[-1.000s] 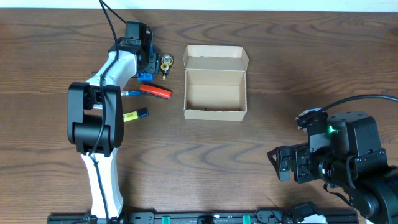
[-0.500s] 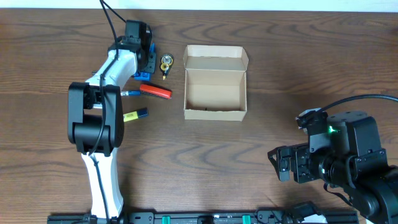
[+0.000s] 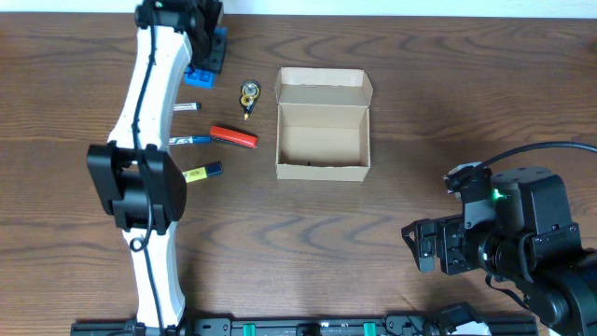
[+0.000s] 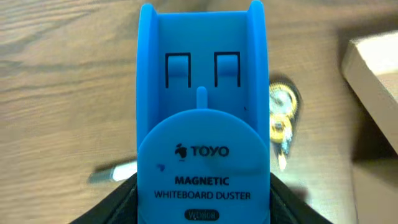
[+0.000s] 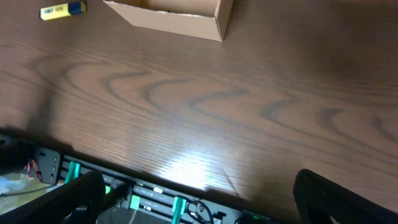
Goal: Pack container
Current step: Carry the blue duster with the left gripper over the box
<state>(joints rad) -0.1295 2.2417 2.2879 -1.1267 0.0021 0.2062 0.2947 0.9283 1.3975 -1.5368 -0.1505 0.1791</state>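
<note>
The container (image 3: 323, 161) is an open tan cardboard box at the table's middle, its flap lid folded back at the far side. Its corner shows in the left wrist view (image 4: 373, 68), and it sits at the top of the right wrist view (image 5: 180, 17). My left gripper (image 3: 199, 35) is at the far left, shut on a blue magnetic whiteboard duster (image 3: 209, 58) and holding it above the table. The duster fills the left wrist view (image 4: 202, 118). My right gripper (image 3: 422, 245) is open and empty at the near right, well away from the box.
Left of the box lie a yellow-and-black clip (image 3: 248, 93), a red stapler (image 3: 233, 136), a blue pen (image 3: 191, 140), a silver-capped piece (image 3: 187, 107) and a small yellow-and-blue item (image 3: 203, 172). The table's front rail (image 5: 155, 199) is a little nearer than the right gripper.
My left arm has lifted the blue duster almost straight up off the table, uncovering the silver-capped piece. The right arm has not moved.
</note>
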